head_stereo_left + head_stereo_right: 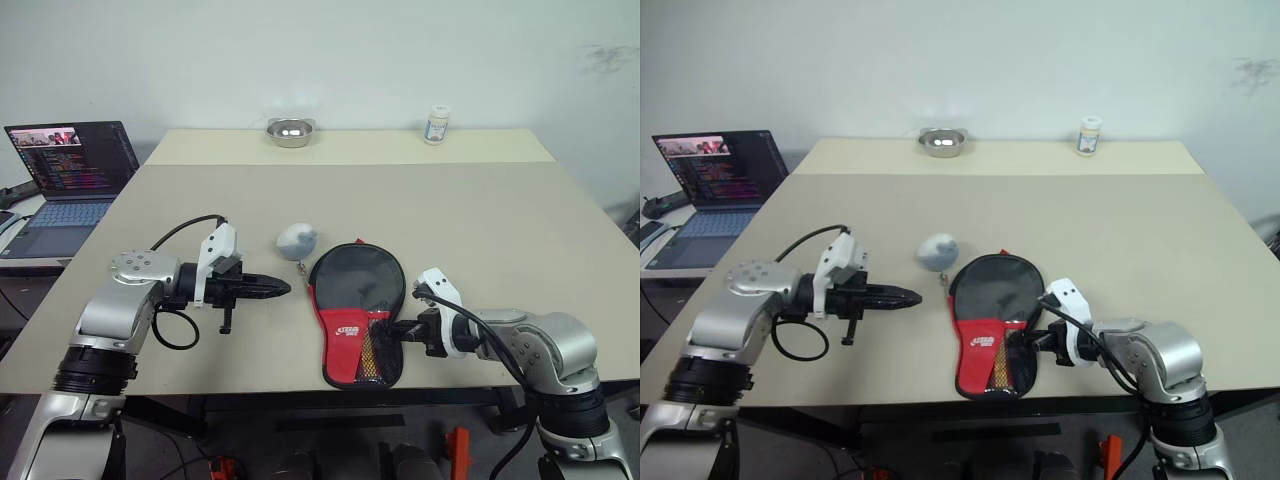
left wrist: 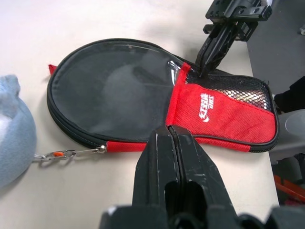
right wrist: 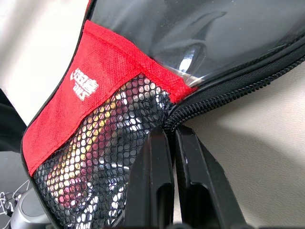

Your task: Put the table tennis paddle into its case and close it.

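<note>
The case (image 1: 355, 290) lies flat near the table's front edge, round end away from me, red panel and mesh pocket toward me. The table tennis paddle is inside it: its striped handle (image 3: 95, 157) shows through the mesh. My right gripper (image 1: 395, 333) is shut, its tips (image 3: 171, 131) at the zipper rim beside the mesh on the case's right side. Whether it pinches a zipper pull is hidden. My left gripper (image 1: 283, 289) is shut, points right toward the case's left rim and stays a little apart from it, holding nothing.
A pale blue soft charm (image 1: 296, 239) lies left of the case's round end, linked to its rim by a small metal chain (image 2: 71, 153). A metal bowl (image 1: 291, 131) and a white bottle (image 1: 436, 124) stand at the far edge. An open laptop (image 1: 70, 175) sits at left.
</note>
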